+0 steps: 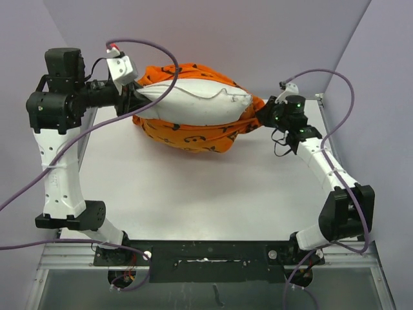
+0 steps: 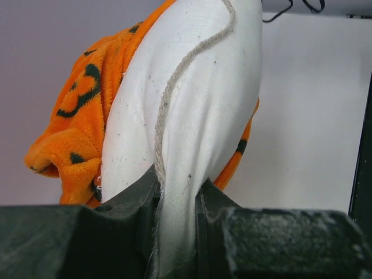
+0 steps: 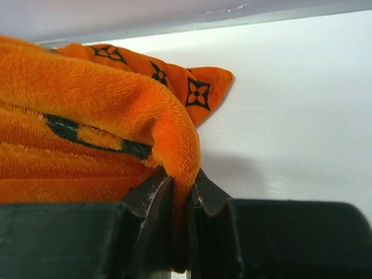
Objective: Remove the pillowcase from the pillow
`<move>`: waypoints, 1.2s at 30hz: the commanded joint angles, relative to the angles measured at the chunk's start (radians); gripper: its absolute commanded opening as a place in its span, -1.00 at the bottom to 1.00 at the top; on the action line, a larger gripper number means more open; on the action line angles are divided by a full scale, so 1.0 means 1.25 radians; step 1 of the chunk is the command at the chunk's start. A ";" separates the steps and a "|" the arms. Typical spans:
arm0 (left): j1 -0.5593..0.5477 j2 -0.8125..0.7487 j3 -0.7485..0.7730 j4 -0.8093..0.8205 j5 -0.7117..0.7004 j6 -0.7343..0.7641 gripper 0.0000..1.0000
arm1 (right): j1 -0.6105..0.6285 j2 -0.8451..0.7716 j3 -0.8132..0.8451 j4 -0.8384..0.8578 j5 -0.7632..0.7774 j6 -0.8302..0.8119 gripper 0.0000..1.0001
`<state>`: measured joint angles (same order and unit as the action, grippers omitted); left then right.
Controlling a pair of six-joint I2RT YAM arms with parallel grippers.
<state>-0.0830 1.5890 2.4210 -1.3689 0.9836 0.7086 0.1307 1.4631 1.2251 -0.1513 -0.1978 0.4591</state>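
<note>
The white pillow (image 1: 193, 103) is held up above the table, partly out of the orange pillowcase (image 1: 193, 137) with dark motifs, which hangs under and behind it. My left gripper (image 1: 132, 97) is shut on the pillow's left end; in the left wrist view the white fabric (image 2: 192, 104) is pinched between the jaws of that gripper (image 2: 177, 203), with orange cover (image 2: 75, 122) to the left. My right gripper (image 1: 263, 115) is shut on the pillowcase's right end; the right wrist view shows this gripper (image 3: 180, 197) clamping a fold of orange plush (image 3: 93, 99).
The white table (image 1: 193, 194) stretches in front of the pillow. Purple walls close the back and sides. Purple cables (image 1: 342, 129) loop over both arms. A black base bar (image 1: 213, 252) runs along the near edge.
</note>
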 commanded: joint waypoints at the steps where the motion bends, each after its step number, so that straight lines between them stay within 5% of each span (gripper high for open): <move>1: 0.066 -0.102 -0.020 0.397 0.049 -0.278 -1.00 | 0.007 0.091 -0.071 -0.031 0.379 -0.110 -1.00; 6: 0.066 -0.072 0.005 0.690 0.008 -0.549 -1.00 | 0.054 0.106 -0.051 -0.031 0.347 -0.112 -0.99; 14: 0.066 0.049 0.183 0.834 -0.071 -0.720 -1.00 | -0.058 -0.004 0.146 -0.017 -0.049 -0.013 0.08; 19: 0.066 0.043 0.160 0.889 -0.058 -0.758 -1.00 | -0.107 -0.081 0.188 0.087 -0.211 0.030 0.60; 24: 0.066 0.032 0.127 0.838 0.053 -0.756 -1.00 | -0.108 -0.132 0.199 0.196 -0.297 0.078 0.71; 31: 0.066 -0.016 0.042 0.764 0.070 -0.652 -1.00 | -0.102 -0.152 0.252 0.297 -0.357 0.141 0.79; 36: 0.067 -0.030 0.007 0.730 0.083 -0.623 -1.00 | 0.059 -0.105 0.294 0.314 -0.445 0.085 0.85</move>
<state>-0.0093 1.6382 2.4294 -0.5346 1.0958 -0.1257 0.0605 1.3071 1.5192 0.1619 -0.6312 0.6083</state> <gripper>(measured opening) 0.154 0.911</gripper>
